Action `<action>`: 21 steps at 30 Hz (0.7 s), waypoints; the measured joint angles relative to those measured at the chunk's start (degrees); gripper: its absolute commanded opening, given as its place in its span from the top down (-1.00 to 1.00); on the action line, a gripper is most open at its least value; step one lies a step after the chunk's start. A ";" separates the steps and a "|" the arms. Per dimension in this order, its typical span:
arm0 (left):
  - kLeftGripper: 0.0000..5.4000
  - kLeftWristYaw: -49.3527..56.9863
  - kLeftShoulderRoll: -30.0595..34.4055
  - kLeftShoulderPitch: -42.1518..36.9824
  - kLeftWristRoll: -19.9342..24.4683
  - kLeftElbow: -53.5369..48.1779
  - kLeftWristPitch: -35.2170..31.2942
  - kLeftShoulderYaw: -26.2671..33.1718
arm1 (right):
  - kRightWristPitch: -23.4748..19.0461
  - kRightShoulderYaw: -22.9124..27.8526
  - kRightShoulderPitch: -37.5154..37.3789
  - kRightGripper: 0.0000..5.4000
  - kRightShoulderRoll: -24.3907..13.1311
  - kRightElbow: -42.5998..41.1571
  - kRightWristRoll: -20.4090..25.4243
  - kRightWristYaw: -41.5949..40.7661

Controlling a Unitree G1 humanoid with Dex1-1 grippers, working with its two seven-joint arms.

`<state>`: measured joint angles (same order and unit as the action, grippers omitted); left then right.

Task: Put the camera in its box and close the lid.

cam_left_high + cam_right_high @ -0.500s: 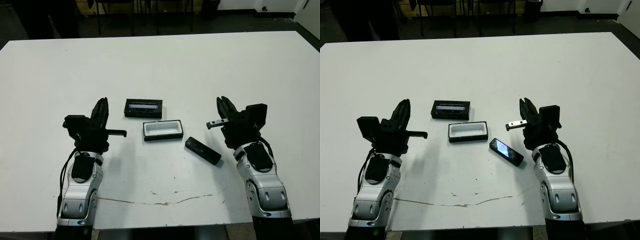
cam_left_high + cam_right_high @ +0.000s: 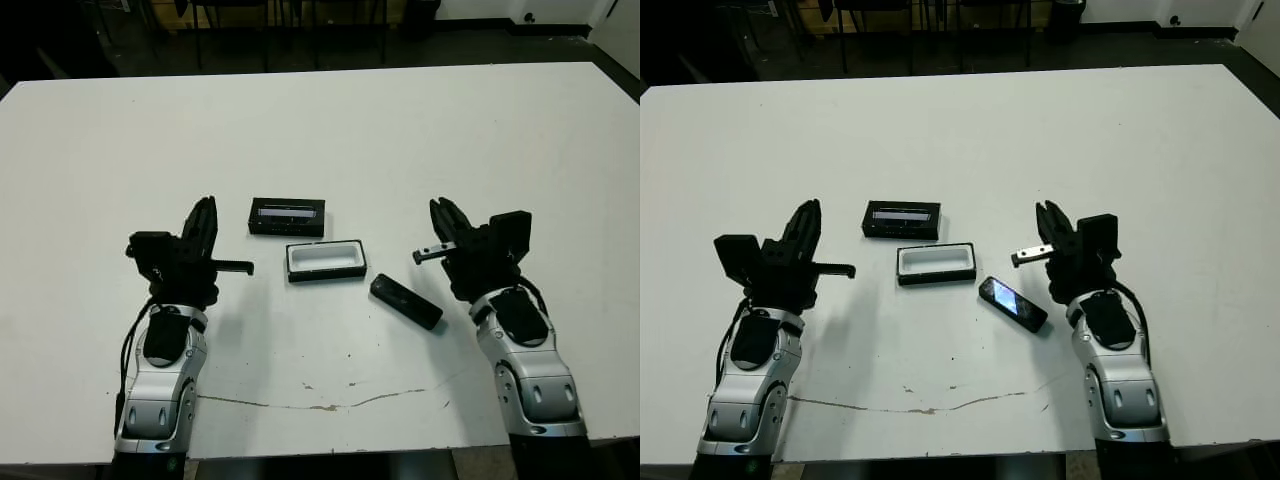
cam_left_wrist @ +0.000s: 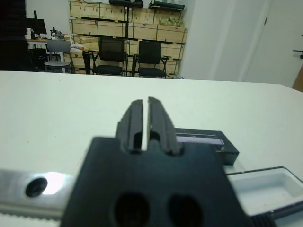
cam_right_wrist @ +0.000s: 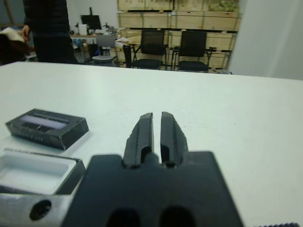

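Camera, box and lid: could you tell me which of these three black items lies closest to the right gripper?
The camera, the slim bar lying at an angle just inboard of the right gripper; the box and lid sit further left.

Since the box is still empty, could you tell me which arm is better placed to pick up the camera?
The right. The camera lies just beside the right gripper, while the box sits between it and the left gripper.

The table [image 2: 320, 130] looks smooth matt white, the box [image 2: 325, 259] has a white foam-like lining, the lid [image 2: 287, 216] a glossy strip, and the camera [image 2: 405, 301] is glossy black.
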<state>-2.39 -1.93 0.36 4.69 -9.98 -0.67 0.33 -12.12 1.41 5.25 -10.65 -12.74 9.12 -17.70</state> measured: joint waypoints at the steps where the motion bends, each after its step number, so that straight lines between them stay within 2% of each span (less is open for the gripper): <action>1: 0.99 0.00 -0.01 0.02 -0.02 0.01 0.06 0.00 | -1.28 0.73 0.00 1.00 -1.37 -0.83 1.85 -1.96; 3: 0.99 0.00 -0.03 0.03 -0.04 0.02 0.28 0.00 | -1.95 2.01 0.02 1.00 -4.99 -1.34 5.11 -7.66; 6: 1.00 0.00 -0.02 0.06 -0.02 0.01 0.45 0.05 | -1.79 3.71 0.24 0.90 -11.32 -0.30 9.23 -16.84; 11: 1.00 -0.09 -0.02 0.10 0.07 -0.04 0.34 0.10 | -3.13 6.00 -0.18 0.59 -19.65 0.76 15.01 -28.89; 15: 1.00 -0.11 -0.02 0.10 0.05 -0.04 0.21 0.08 | -1.02 5.95 -1.01 0.33 -22.46 4.18 16.85 -37.06; 21: 1.00 -0.11 0.00 0.11 -0.05 -0.06 -0.08 0.02 | -3.40 4.67 -2.12 -0.05 -24.43 7.54 20.55 -44.66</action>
<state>-2.49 -1.93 0.47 4.64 -10.04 -0.75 0.35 -15.52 6.08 3.13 -35.08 -5.20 29.68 -62.36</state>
